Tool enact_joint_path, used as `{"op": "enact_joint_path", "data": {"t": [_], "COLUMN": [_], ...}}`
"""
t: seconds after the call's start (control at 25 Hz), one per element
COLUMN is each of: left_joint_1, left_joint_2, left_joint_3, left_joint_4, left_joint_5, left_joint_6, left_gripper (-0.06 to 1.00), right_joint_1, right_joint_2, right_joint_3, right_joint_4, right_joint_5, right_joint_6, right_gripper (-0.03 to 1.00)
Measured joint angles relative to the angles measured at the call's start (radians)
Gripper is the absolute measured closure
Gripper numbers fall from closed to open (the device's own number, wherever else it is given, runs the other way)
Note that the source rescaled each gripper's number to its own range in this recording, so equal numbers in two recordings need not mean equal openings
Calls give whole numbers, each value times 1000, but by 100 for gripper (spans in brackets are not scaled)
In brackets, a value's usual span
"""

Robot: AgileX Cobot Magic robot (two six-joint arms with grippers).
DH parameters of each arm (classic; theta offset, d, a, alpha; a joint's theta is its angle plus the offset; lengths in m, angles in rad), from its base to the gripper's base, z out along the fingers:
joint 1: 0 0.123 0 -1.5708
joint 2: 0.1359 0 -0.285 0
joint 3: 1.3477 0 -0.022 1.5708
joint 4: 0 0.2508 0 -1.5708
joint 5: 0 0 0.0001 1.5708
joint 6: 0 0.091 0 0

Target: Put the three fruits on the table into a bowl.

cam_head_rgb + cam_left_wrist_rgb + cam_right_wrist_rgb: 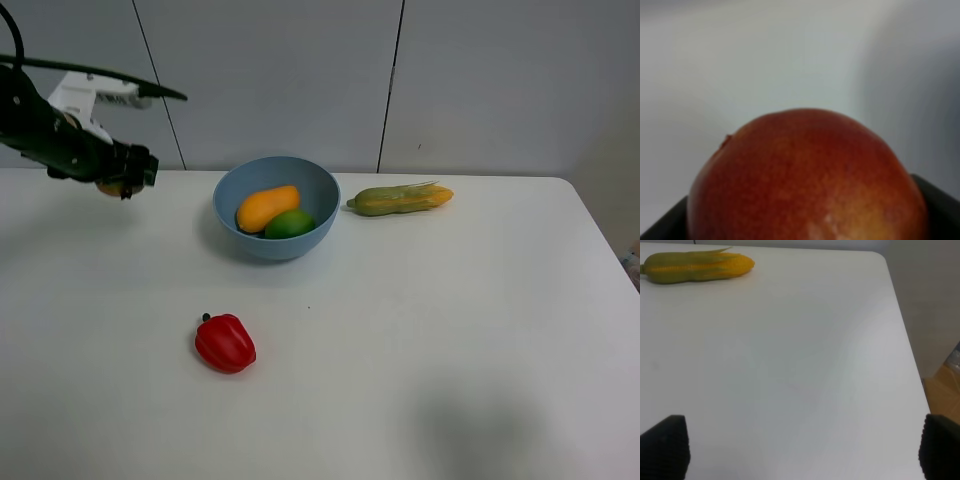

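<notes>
The light blue bowl (232,205) stands at the back middle of the white table (420,320). The orange-yellow mango (266,207) and the dark green lime (290,224) lie inside it. My left gripper (122,183) is shut on the red pomegranate (108,186), held above the table's back left, left of the bowl. The pomegranate fills the left wrist view (807,180). My right gripper (800,447) is open and empty above the right side of the table; it does not show in the exterior view.
A glossy red bell pepper (225,343) lies in front of the bowl. A green-husked corn cob (400,199) lies right of the bowl and shows in the right wrist view (697,266). The table's right edge (905,335) is near the right gripper.
</notes>
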Motion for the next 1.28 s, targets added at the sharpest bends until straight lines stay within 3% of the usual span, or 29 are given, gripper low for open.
{"op": "enact_joint_path", "data": {"t": [0.16,0.48,0.84,0.88,0.92,1.0,1.04,1.12,1.28], "left_joint_1": [-106,-308,-358,-358,-358,-358,-358,-358,-358], "left_joint_2": [15,221,355,355,355,354,350,331,222], "left_joint_3": [-163,-302,-306,-307,-308,-308,-308,-308,-308], "left_joint_4": [-15,-20,-21,-21,-21,-20,-20,-21,-21], "left_joint_5": [85,90,75,75,70,61,61,61,59], "left_joint_6": [0,0,56,56,56,56,55,54,54], "left_gripper": [93,93,92,77,51,10,2,-4,-6], "right_joint_1": [0,0,0,0,0,0,0,0,0], "right_joint_2": [0,0,0,0,0,0,0,0,0], "right_joint_3": [0,0,0,0,0,0,0,0,0], "right_joint_4": [0,0,0,0,0,0,0,0,0], "right_joint_5": [0,0,0,0,0,0,0,0,0], "right_joint_6": [0,0,0,0,0,0,0,0,0], "right_gripper": [15,15,15,15,15,15,15,15,15]}}
